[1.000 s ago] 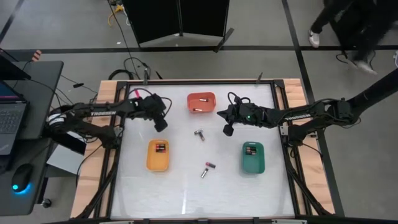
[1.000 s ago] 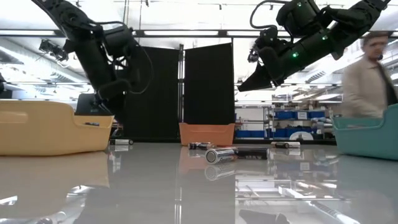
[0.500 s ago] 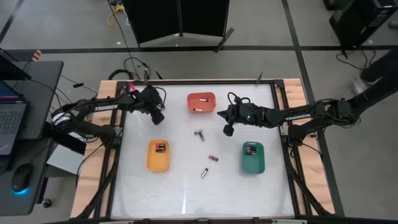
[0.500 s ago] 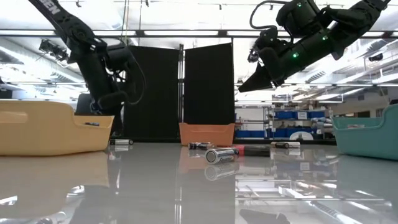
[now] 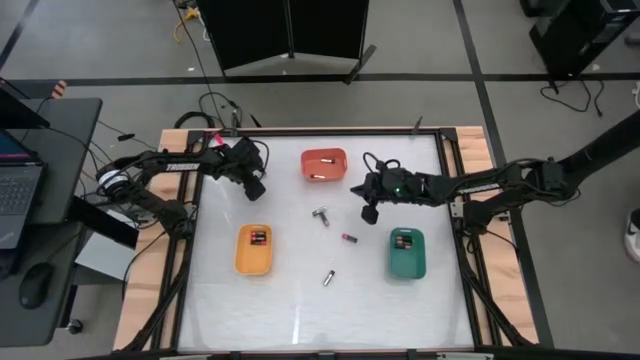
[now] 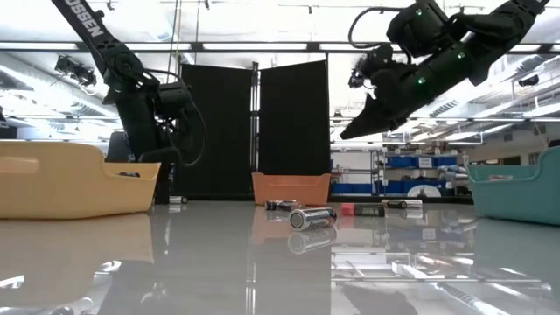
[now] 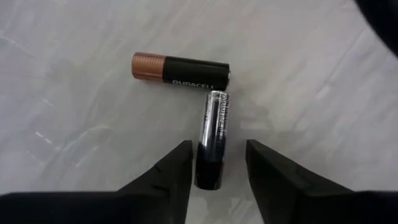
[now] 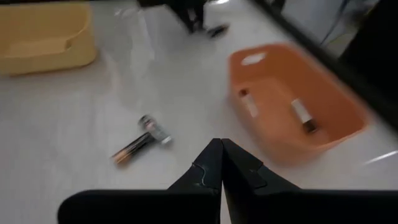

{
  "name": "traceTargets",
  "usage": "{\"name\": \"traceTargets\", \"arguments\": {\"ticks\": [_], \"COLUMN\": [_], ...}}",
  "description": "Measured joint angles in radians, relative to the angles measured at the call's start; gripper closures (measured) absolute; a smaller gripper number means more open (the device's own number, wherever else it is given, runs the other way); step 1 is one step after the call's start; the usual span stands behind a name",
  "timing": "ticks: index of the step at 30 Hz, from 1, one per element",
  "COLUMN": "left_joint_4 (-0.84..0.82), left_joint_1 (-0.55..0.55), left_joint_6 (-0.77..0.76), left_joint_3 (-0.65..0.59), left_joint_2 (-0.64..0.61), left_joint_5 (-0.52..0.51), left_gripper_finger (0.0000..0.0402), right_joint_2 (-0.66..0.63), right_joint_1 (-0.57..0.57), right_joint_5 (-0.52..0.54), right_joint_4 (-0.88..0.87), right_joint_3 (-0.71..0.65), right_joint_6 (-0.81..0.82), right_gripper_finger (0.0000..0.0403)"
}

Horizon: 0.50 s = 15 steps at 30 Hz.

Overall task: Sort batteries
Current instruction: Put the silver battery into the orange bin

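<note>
Overhead, the orange tray [image 5: 323, 165] holds two batteries [image 8: 275, 109], the yellow tray [image 5: 254, 249] and green tray [image 5: 406, 252] each some; their counts are unclear. Loose batteries [image 5: 321, 215] lie between. Left gripper [image 7: 216, 163] spread around one; right gripper [image 5: 368, 213] clenched, empty.

— What surrounds the table?
— Grey floor [image 5: 420, 40] crossed by dark lines; a black folding screen [image 5: 290, 30] behind; a side desk with laptop [image 5: 18, 195] and mouse [image 5: 33, 288].
— And beyond?
— Ceiling strip lights [image 6: 262, 45] and shelving with blue bins [image 6: 418, 163].
</note>
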Motion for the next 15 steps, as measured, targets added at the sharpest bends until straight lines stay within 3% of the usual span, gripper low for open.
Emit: {"name": "traceTargets", "arguments": {"ticks": [8, 15], "left_joint_4": [0.002, -0.009], "left_joint_1": [0.0, -0.012], "left_joint_6": [0.0, 0.0], "left_joint_3": [-0.001, 0.005], "left_joint_2": [0.001, -0.016], "left_joint_5": [0.0, -0.013], "left_gripper_finger": [0.0355, 0.0356], "right_joint_2": [0.119, 0.164], "right_joint_1": [0.069, 0.082], "right_joint_5": [-0.009, 0.02], "right_joint_4": [-0.089, -0.148], "right_joint_3": [0.0, 0.0], "right_joint_6": [0.114, 0.168], "right_gripper_finger": [0.0389, 0.0389]}}
